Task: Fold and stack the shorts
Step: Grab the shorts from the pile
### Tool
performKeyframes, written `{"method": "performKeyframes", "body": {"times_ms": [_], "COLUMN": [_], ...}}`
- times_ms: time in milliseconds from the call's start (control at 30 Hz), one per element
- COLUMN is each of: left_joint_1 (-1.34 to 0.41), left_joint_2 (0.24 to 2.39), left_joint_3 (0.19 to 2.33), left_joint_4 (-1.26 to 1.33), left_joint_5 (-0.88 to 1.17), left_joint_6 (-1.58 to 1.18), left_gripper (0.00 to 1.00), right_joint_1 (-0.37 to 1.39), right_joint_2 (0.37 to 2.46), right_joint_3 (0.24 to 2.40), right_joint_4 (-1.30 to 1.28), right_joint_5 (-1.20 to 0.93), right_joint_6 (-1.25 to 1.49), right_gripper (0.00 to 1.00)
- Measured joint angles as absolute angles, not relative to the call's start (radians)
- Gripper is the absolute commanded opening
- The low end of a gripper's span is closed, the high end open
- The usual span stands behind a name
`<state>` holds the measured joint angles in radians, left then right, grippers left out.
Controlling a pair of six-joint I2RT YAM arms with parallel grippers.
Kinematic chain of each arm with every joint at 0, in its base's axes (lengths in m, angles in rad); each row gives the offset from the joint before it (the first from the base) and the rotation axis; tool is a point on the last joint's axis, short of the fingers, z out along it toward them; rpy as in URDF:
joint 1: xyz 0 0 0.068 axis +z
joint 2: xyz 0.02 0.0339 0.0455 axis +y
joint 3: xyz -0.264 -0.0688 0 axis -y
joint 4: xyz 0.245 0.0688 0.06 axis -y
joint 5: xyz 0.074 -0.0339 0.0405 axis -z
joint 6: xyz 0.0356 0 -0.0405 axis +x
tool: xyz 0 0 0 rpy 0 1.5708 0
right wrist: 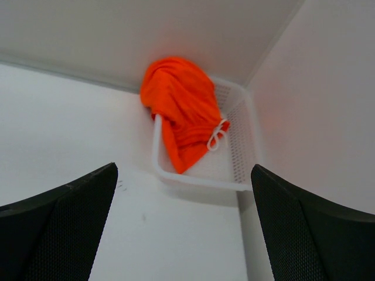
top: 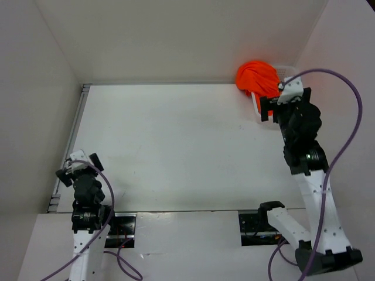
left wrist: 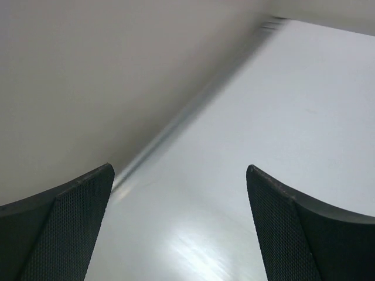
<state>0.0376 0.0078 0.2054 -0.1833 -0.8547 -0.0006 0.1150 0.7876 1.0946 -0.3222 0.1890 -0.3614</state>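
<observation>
At far right corner, shorts (top: 256, 77) bunched (basket (top: 286, 71) half-hidden)

The shorts (right wrist: 181, 111) lie bunched in a basket (right wrist: 199, 182) in the table's (right wrist: 64, 123) far corner, where two walls meet. They spill over the basket's left rim. A white drawstring (right wrist: 218, 136) loops on the cloth. The right gripper (right wrist: 183, 170) is near the basket, its fingers (right wrist: 70, 222) spread wide and holding nothing.
</observation>
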Motion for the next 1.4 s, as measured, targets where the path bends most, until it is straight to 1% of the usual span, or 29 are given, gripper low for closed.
{"method": "performKeyframes", "body": {"times_ms": [67,167,267,333,467,567,767,867,967,1033,1133,1267,1333,1400], "left_joint_1": [0.036,0.036,0.036,0.036,0.036,0.036,0.036,0.036,0.036,0.036,0.036,0.036,0.036,0.036], "left_joint_2": [0.007,0.007,0.007,0.007,0.007,0.007,0.006,0.006,0.006,0.006,0.006,0.026,0.132,0.336], "left_joint_3": [0.206,0.208,0.223,0.225,0.236,0.237,0.2,0.157,0.152,0.138,0.107,0.112,0.158,0.276], "left_joint_4": [-0.175,-0.25,-0.405,-0.502,-0.643,-0.674,-0.642,-0.636,-0.628,-0.566,-0.431,-0.251,-0.172,-0.147], "left_joint_5": [-0.608,-0.378,-0.264,-0.229,-0.211,-0.236,-0.378,-0.429,-0.426,-0.449,-0.485,-0.475,-0.464,-0.464], "left_joint_6": [-0.002,-0.001,-0.002,-0.002,-0.002,-0.002,-0.002,-0.002,-0.002,-0.002,-0.002,-0.002,-0.003,-0.002], "left_gripper": [1.0,1.0,1.0,1.0,1.0,1.0,1.0,1.0,1.0,1.0,1.0,1.0,1.0,1.0], "right_joint_1": [0.114,0.114,0.114,0.114,0.114,0.114,0.111,0.089,0.032,-0.019,-0.082,-0.153,-0.18,-0.197], "right_joint_2": [0.902,1.024,1.113,1.153,1.251,1.363,1.595,1.734,1.901,2.011,2.119,2.227,2.265,2.281], "right_joint_3": [1.156,1.173,1.172,1.172,1.204,1.305,1.596,1.797,2.033,2.17,2.276,2.409,2.461,2.469], "right_joint_4": [-0.358,-0.407,-0.464,-0.476,-0.508,-0.539,-0.632,-0.715,-0.81,-0.827,-0.862,-0.901,-0.908,-0.913], "right_joint_5": [0.16,0.13,0.113,0.113,0.118,0.121,0.131,0.103,0.047,0.036,0.036,0.008,-0.012,-0.025], "right_joint_6": [-0.311,-0.257,-0.223,-0.208,-0.179,-0.147,-0.083,-0.038,0.004,0.036,0.086,0.141,0.167,0.185], "right_gripper": [0.99,0.99,0.99,0.99,0.99,0.99,0.99,0.99,0.99,0.99,0.99,0.99,0.99,0.99]}}
